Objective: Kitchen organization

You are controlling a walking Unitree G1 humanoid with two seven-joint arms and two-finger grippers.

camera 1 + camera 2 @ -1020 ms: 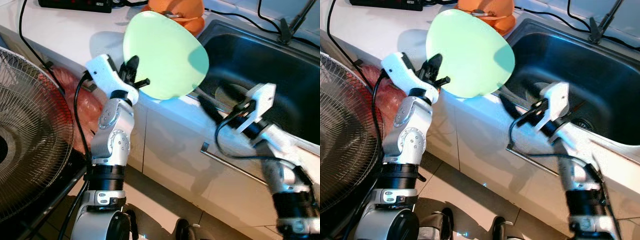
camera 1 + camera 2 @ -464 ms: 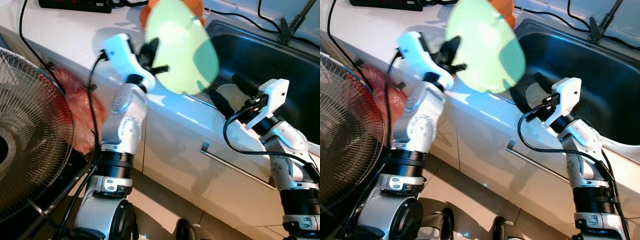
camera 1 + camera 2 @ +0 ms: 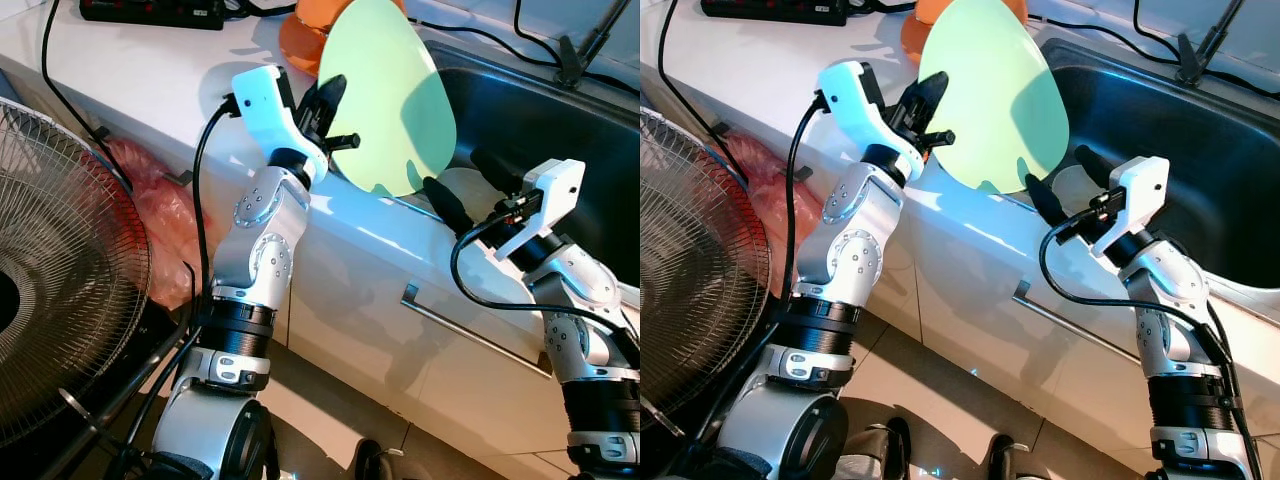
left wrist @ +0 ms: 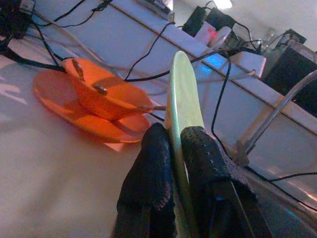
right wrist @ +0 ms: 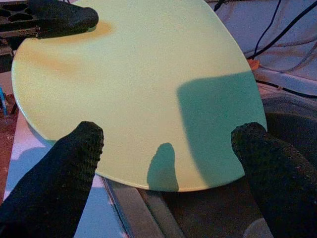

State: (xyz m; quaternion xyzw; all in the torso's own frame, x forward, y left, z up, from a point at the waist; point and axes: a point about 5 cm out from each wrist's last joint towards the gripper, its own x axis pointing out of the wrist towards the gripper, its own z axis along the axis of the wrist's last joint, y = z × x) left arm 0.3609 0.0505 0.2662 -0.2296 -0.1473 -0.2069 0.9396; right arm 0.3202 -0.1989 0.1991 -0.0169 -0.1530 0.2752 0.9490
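Your green plate (image 3: 392, 100) is held on edge above the counter (image 3: 150, 75) beside the sink (image 3: 1200, 160), pinched at nine o'clock by the left gripper (image 3: 325, 108). Right gripper (image 3: 1055, 185) hovers spread, empty. Placement remains outstanding; orange dishes (image 4: 94, 101) lie behind.

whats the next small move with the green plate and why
Probably the left hand should carry the green plate a bit further toward the sink and lower it in. It is pinched by its rim, standing on edge above the counter by the sink; the right hand waits open.
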